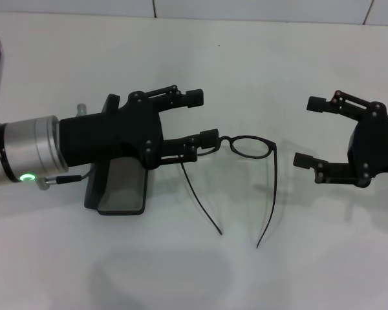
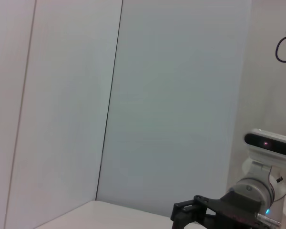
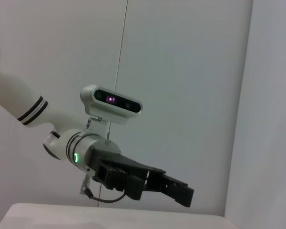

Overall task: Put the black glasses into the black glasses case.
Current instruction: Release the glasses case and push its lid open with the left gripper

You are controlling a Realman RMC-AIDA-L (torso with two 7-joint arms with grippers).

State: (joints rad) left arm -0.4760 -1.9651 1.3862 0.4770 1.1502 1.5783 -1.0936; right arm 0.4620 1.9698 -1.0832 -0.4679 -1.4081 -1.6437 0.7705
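The black glasses [image 1: 251, 146] lie on the white table at the centre, temple arms unfolded and pointing toward the near edge. One lens shows; the other is hidden under the lower finger [image 1: 207, 137] of my left gripper [image 1: 202, 117]. That gripper is open, with its upper finger well clear of the frame. The black glasses case [image 1: 121, 187] lies open with its grey lining up, partly hidden beneath the left gripper's body. My right gripper [image 1: 309, 131] hovers open to the right of the glasses, a short gap away. The right wrist view shows the left gripper [image 3: 171, 188] from afar.
The white table [image 1: 181, 271] runs back to a pale wall [image 1: 258, 10]. The left wrist view shows only walls and the right arm [image 2: 250, 195] far off, low over the table.
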